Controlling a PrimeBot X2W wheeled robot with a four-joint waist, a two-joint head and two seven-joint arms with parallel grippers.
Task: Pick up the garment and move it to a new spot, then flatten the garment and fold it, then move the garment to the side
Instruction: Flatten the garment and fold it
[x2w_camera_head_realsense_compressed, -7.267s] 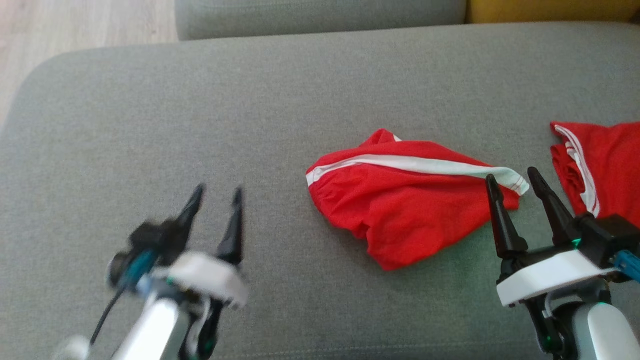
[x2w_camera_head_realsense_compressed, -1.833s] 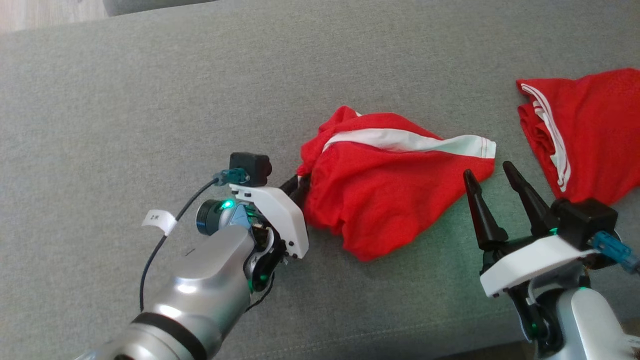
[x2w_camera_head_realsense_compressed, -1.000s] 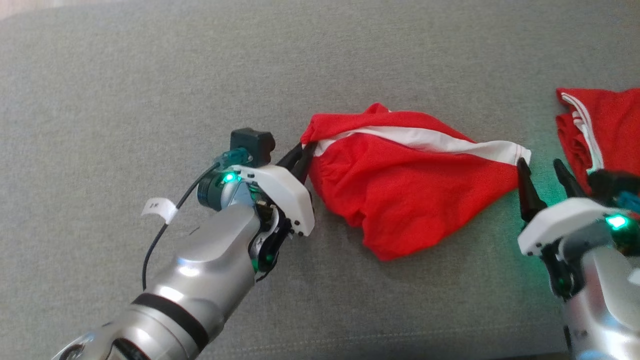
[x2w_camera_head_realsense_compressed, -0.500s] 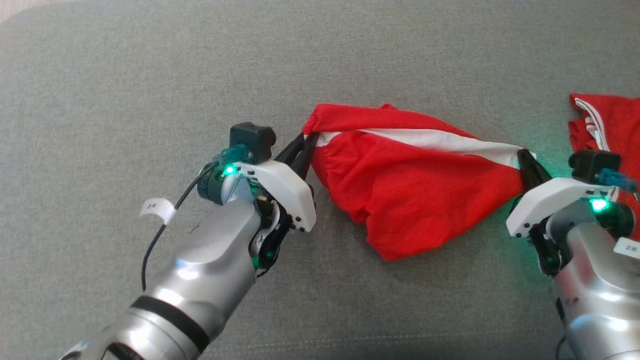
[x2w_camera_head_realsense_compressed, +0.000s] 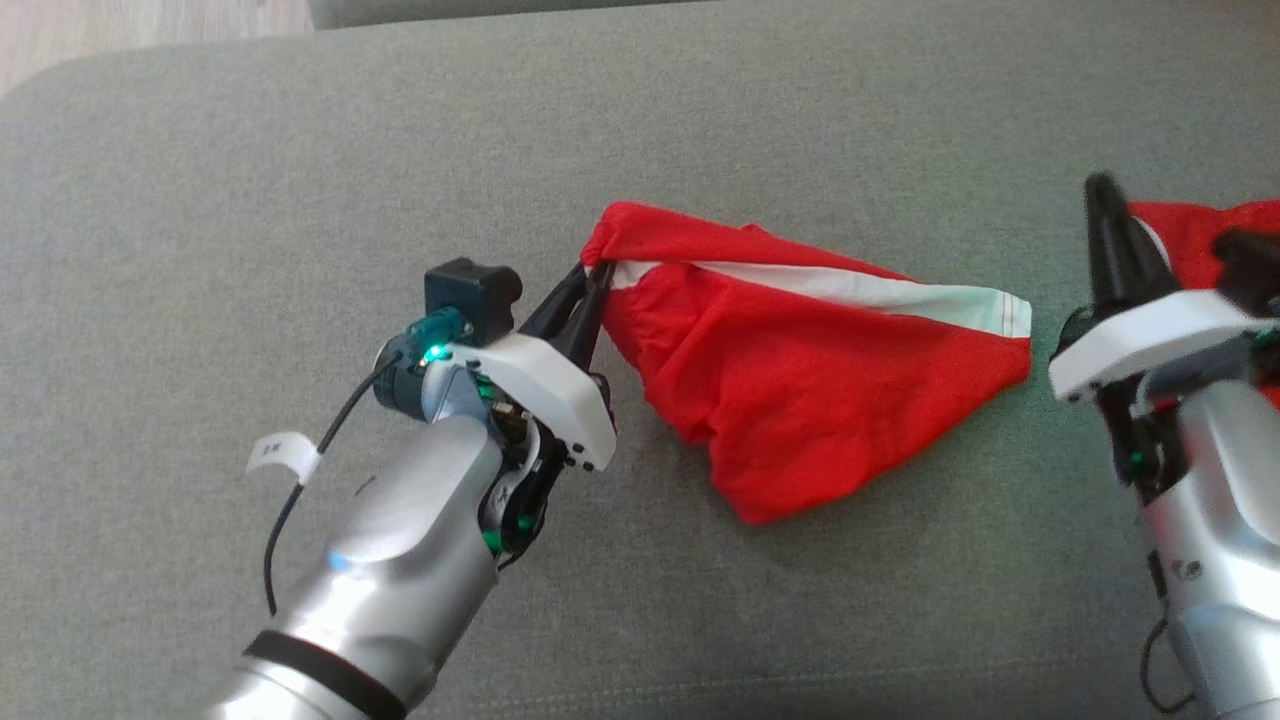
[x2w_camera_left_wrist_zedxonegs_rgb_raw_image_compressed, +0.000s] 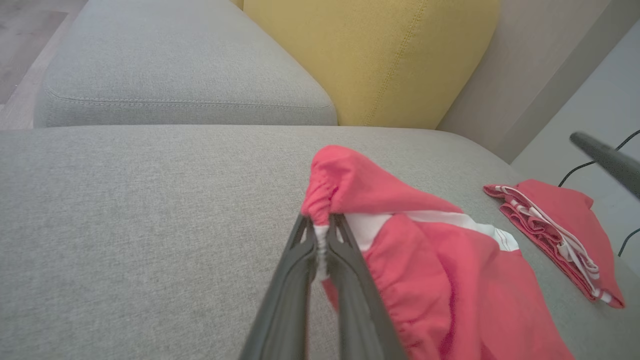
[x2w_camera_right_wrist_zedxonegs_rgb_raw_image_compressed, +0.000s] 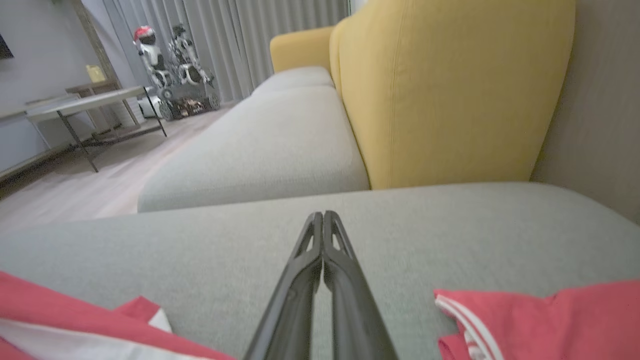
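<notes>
The garment (x2w_camera_head_realsense_compressed: 810, 390) is a pair of red shorts with a white stripe, lying crumpled on the grey sofa seat (x2w_camera_head_realsense_compressed: 300, 200). My left gripper (x2w_camera_head_realsense_compressed: 597, 272) is shut on its left waistband corner and holds that corner slightly raised. The left wrist view shows the gathered waistband (x2w_camera_left_wrist_zedxonegs_rgb_raw_image_compressed: 320, 200) pinched between the fingertips of the left gripper (x2w_camera_left_wrist_zedxonegs_rgb_raw_image_compressed: 320, 225). My right gripper (x2w_camera_head_realsense_compressed: 1100, 190) is off the garment's right end, fingers pressed together with nothing between them. In the right wrist view the right gripper (x2w_camera_right_wrist_zedxonegs_rgb_raw_image_compressed: 323, 216) is over bare cushion, with the garment (x2w_camera_right_wrist_zedxonegs_rgb_raw_image_compressed: 75, 320) at lower left.
A second red garment with white stripes (x2w_camera_head_realsense_compressed: 1190, 225) lies folded at the right, partly behind my right wrist, and shows again (x2w_camera_left_wrist_zedxonegs_rgb_raw_image_compressed: 555, 220) (x2w_camera_right_wrist_zedxonegs_rgb_raw_image_compressed: 550, 315). A yellow back cushion (x2w_camera_left_wrist_zedxonegs_rgb_raw_image_compressed: 370, 55) stands at the far side. Wooden floor (x2w_camera_head_realsense_compressed: 150, 30) lies beyond the seat's left edge.
My right gripper shut at the garment's right corner, then came up and away with nothing in it. That corner still lies on the seat. The left gripper has closed on the waistband; the camera has shifted.
</notes>
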